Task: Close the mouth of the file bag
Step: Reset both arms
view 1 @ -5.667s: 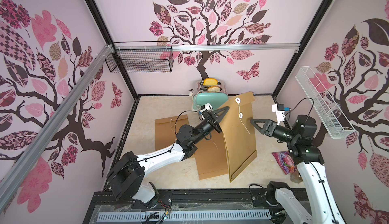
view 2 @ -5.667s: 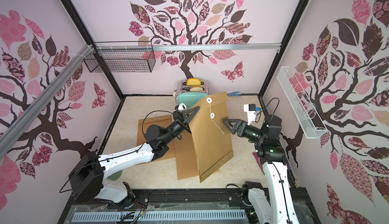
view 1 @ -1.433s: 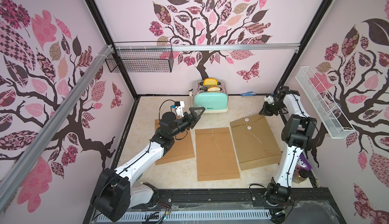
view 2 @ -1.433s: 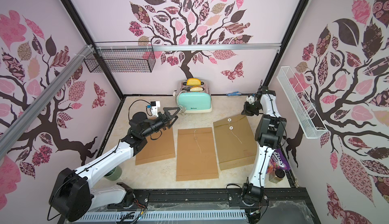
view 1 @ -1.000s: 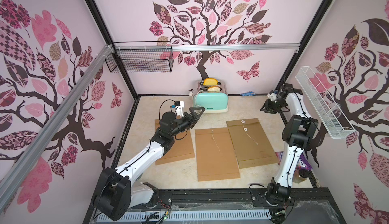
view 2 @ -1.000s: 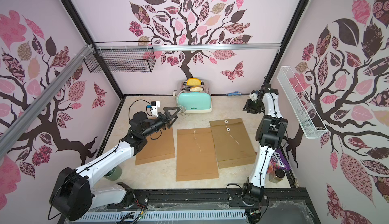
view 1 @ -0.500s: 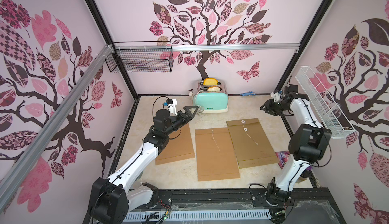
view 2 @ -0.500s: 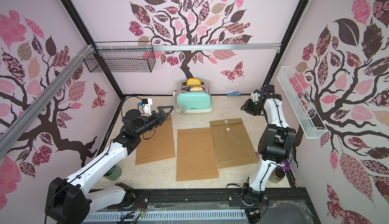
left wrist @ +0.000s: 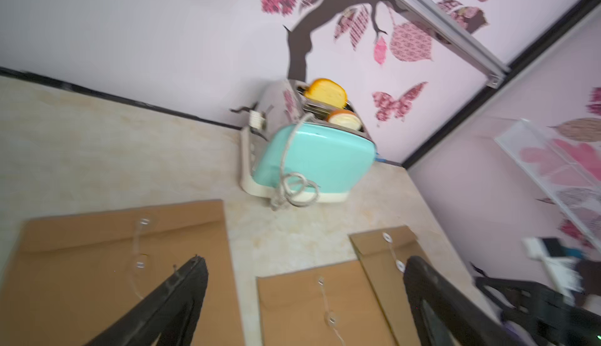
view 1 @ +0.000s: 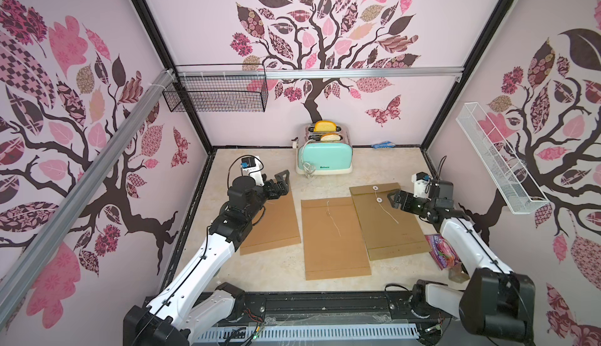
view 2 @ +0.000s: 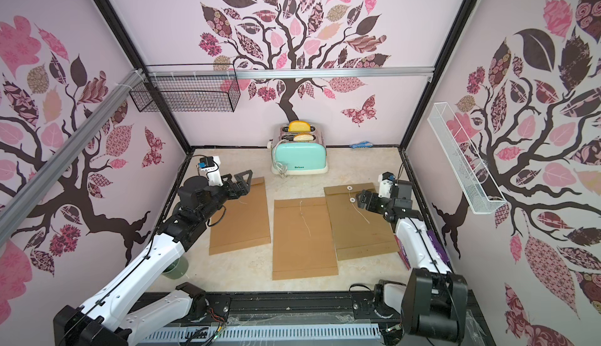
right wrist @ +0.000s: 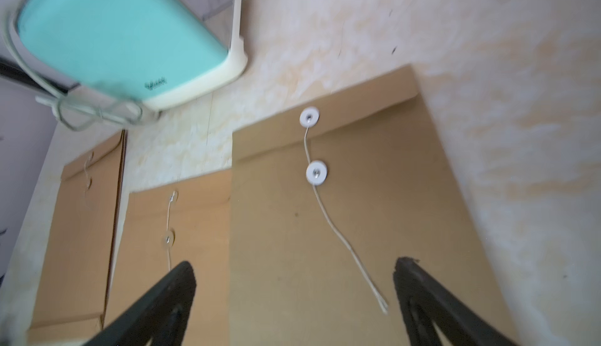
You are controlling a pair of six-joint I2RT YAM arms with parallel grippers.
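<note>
Left arm: stretched from the front rail toward the back wall, wrist about level. The left pincer hangs left of the mint-green toaster, over the far end of a brown kraft-paper file bag. Fingers are spread wide with nothing between them.

Right arm: forearm rises from the front right corner, wrist turned inward. The right pincer sits front-right of the toaster. It is above the brown kraft-paper file bag with white button discs, just beside the lower disc. Fingers are wide apart, gripping nothing.

That bag lies flat on the beige marbled worktop, front-right of the toaster, flap end toward it. The flap is folded down. The white string runs from the upper disc to the lower disc, then trails loose down the face. In the right wrist view its free end lies just inside one finger.

A third brown file bag lies straight in front of the toaster, its edge touching the disc bag.

Around the toaster:
- A coiled grey cable sits at its front-left corner.
- Two bread slices stand in its slots.
- A crumpled purple-pink snack packet lies well to its front-right, beside the disc bag and under the right forearm.

The left wrist view is blurred.
</note>
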